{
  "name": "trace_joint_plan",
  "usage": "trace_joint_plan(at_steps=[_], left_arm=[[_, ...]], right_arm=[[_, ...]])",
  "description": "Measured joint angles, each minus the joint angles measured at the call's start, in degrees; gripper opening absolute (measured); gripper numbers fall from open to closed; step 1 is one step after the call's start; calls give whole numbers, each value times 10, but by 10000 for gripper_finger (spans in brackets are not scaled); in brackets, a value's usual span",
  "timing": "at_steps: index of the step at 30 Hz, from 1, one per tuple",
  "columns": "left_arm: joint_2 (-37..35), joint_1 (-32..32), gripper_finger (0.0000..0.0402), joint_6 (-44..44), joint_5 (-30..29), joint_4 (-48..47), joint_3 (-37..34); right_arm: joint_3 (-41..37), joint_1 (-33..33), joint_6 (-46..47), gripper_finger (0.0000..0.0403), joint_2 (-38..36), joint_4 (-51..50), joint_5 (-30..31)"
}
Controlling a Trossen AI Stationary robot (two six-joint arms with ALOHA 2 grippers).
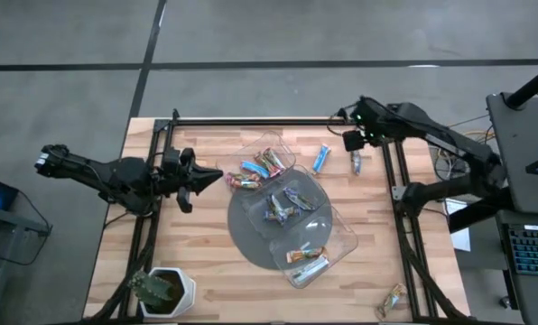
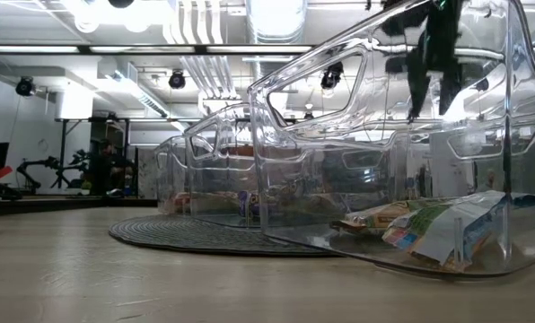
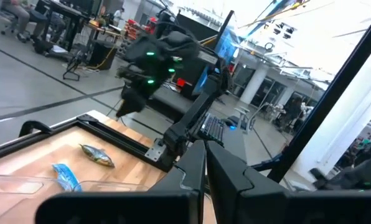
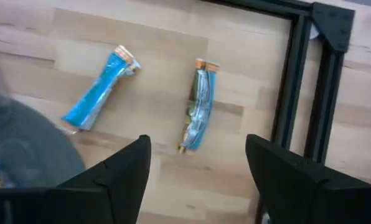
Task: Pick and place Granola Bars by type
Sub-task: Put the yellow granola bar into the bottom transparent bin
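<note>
1. Green-silver granola bar lies flat on bare wood near the table's far right edge, just beside the black frame rail; also seen in the high view.
2. Blue granola bar lies close to its left, apart from it, one end near the grey disc.
3. Right gripper hovers over the green-silver bar, fingers spread wide, nothing between them, not touching the bar.
4. Three clear trays sit on and around the disc, each with bars inside: orange/blue/pink ones in the far tray, dark purple in the middle, orange-brown and blue in the near one.
5. One more bar lies alone at the near right corner of the table.
6. Left gripper waits at the left side of the table, fingers pressed together, empty, pointing toward the trays.
7. Potted plant at near left corner.
</note>
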Motion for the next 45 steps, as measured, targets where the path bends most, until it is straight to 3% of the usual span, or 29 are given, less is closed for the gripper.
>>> trace_joint_plan(at_steps=[6,13,19,28,45], left_arm=[[1,0,0,-20,0,0,0],[1,0,0,-26,0,0,1],[1,0,0,-28,-6,0,1],[1,0,0,-28,-21,0,1],[6,0,0,-36,-35,-1,1]], right_arm=[[-21,-91,-93,248,59,72,-73],[-84,-154,-143,234,93,100,-87],[-164,-165,-137,233,85,208,-149],[-236,-165,-125,233,106,282,-151],[-254,-160,-95,216,189,334,-145]])
